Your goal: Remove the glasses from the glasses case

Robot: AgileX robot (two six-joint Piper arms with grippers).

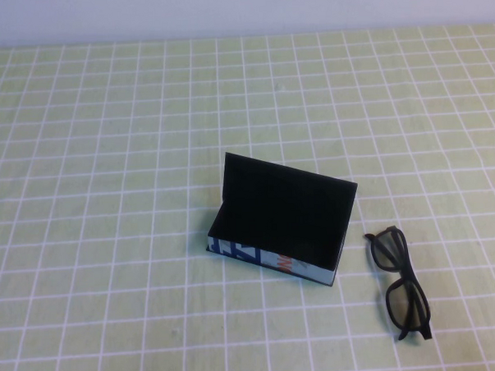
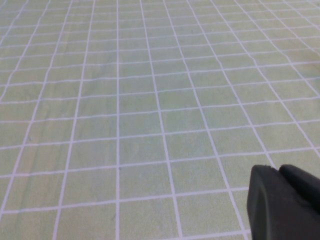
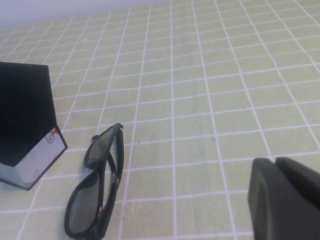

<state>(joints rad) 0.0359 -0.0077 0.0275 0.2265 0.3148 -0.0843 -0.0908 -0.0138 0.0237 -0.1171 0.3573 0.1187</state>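
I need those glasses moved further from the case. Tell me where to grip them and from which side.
Grip the glasses at the bridge between the lenses, coming from above. They lie folded on the tablecloth, clear of the open glasses case, and the bridge looks narrowest. The right gripper is nearer; the left gripper sees only cloth.

Green grid table (image 1: pixel 108 200) — open glasses case (image 1: pixel 282 221), glasses (image 1: pixel 402 284) beside.

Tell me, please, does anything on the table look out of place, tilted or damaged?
Nothing looks damaged or spilled. The glasses case stands open, lid up. The glasses lie folded on the tablecloth to its right, apart from it. The left gripper and the right gripper show only in their wrist views, holding nothing.
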